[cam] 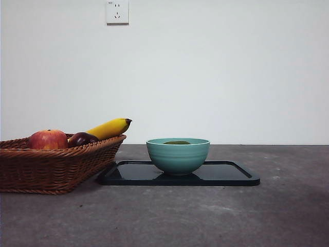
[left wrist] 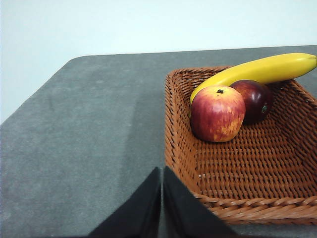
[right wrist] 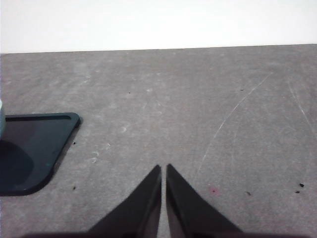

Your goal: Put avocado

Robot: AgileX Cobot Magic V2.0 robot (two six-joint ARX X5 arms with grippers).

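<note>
The avocado shows only as a dark green top just above the rim of a teal bowl; the rest is hidden inside. The bowl stands on a black tray in the middle of the table. My left gripper is shut and empty, above the table beside the wicker basket. My right gripper is shut and empty, over bare table to the right of the tray's corner. Neither gripper shows in the front view.
The wicker basket stands left of the tray and holds a red apple, a dark purple plum and a banana. These also show in the left wrist view: apple, plum, banana.
</note>
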